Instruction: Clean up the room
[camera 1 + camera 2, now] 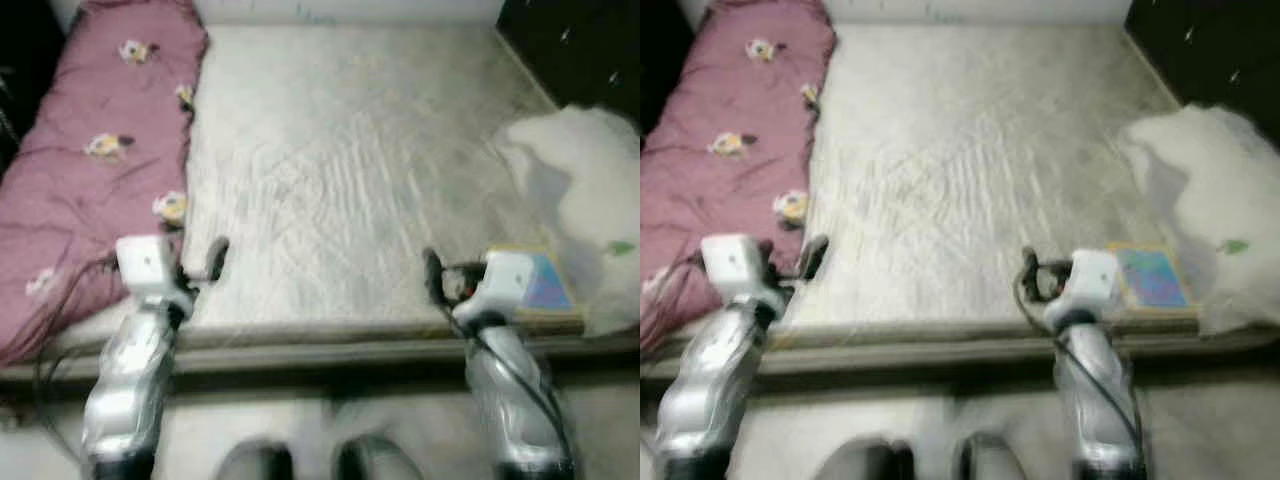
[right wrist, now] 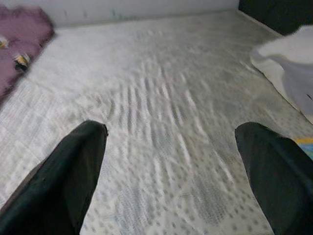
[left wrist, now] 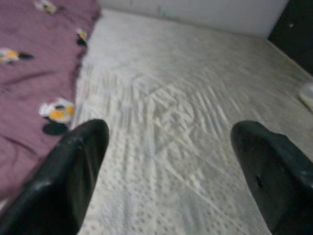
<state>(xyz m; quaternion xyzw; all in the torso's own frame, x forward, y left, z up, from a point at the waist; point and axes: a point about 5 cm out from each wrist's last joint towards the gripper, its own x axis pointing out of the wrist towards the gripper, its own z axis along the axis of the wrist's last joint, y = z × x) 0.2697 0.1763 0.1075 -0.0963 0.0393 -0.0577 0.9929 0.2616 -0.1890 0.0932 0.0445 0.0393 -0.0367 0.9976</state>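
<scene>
A mauve quilt (image 1: 90, 150) with cartoon figures lies bunched along the left side of a bed with a white quilted mattress (image 1: 340, 150). A white pillow-like bundle (image 1: 590, 180) sits on the right side, and a flat colourful item (image 1: 1152, 277) lies at its near edge. My left gripper (image 1: 205, 262) hovers over the mattress's near edge beside the quilt, open and holding nothing (image 3: 168, 161). Over the same near edge, just left of the colourful item, my right gripper (image 1: 433, 275) is also open, with bare mattress between its fingers (image 2: 171, 166).
The bed's front rail (image 1: 330, 350) runs across in front of me. Dark furniture (image 1: 580, 40) stands at the far right, and a white wall (image 3: 205, 14) closes the far side. My feet (image 1: 320, 460) are on the floor below. The picture is blurred.
</scene>
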